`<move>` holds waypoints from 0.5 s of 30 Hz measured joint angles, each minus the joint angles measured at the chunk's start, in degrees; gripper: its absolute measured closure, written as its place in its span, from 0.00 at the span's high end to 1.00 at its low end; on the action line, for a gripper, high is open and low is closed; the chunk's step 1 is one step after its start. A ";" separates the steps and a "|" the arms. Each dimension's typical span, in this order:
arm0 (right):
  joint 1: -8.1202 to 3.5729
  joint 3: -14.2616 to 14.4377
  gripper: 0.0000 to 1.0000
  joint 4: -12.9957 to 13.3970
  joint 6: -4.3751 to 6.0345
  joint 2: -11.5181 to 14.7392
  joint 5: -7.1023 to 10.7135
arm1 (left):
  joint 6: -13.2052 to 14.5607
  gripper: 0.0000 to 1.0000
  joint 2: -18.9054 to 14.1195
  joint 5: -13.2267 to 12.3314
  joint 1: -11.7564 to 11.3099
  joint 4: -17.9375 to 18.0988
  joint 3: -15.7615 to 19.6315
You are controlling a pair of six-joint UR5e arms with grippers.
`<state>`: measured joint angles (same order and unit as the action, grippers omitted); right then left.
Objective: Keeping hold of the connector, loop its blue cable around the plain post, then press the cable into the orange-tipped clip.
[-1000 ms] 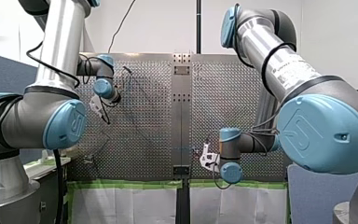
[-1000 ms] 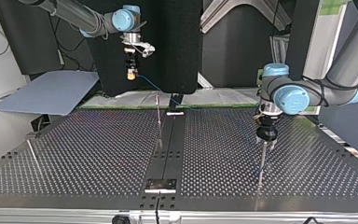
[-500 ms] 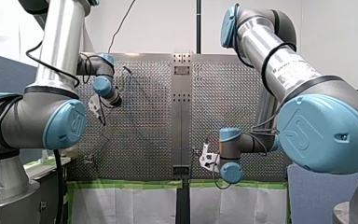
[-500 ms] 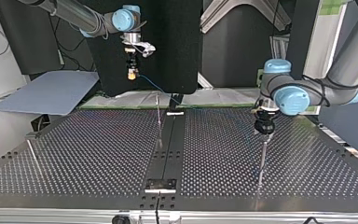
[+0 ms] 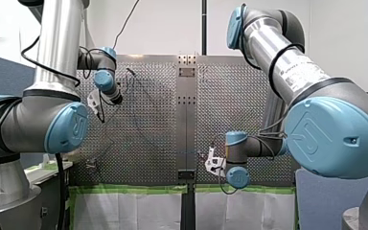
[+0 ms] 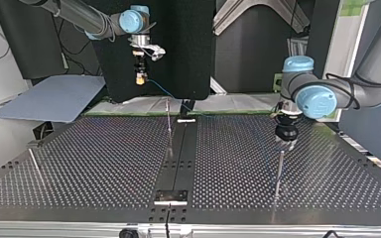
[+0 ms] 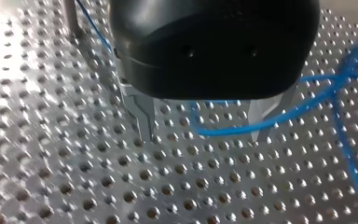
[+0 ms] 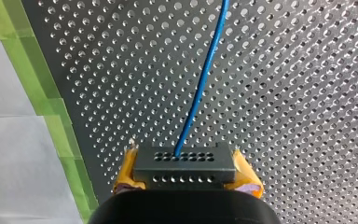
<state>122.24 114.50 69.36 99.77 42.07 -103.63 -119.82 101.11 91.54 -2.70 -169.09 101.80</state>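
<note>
Perforated table [image 6: 94, 163] filled the top view. My left gripper [image 7: 203, 136] hung low over it with its metal fingers [image 7: 142, 112] spread apart and the blue cable [image 7: 279, 119] running between them. My right gripper [image 6: 140, 74] was raised at the top view's back left. Its yellow pads were clamped on the connector [image 8: 185, 165], with the cable exiting its face.

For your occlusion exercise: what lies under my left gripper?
The blue cable runs over the perforated table between the left gripper's open fingers; the gripper's body hides part of it.
</note>
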 joint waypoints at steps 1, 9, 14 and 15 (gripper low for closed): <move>0.00 0.00 0.00 -0.02 0.00 0.00 0.00 | -0.11 1.00 -0.41 -0.07 0.01 0.24 0.30; 0.01 -0.01 0.00 -0.09 0.08 0.00 0.00 | -0.39 1.00 -3.05 -2.13 0.60 0.46 2.20; 0.00 -0.11 0.00 -0.09 0.02 0.00 0.00 | -0.50 1.00 -4.98 -3.46 1.10 0.35 4.29; 0.01 -0.19 0.00 -0.13 -0.10 0.00 0.00 | -0.54 1.00 -5.44 -3.56 1.18 0.30 4.78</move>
<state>122.25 114.31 69.24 99.68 42.07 -103.63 -120.36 95.66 87.98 -1.52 -168.79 106.57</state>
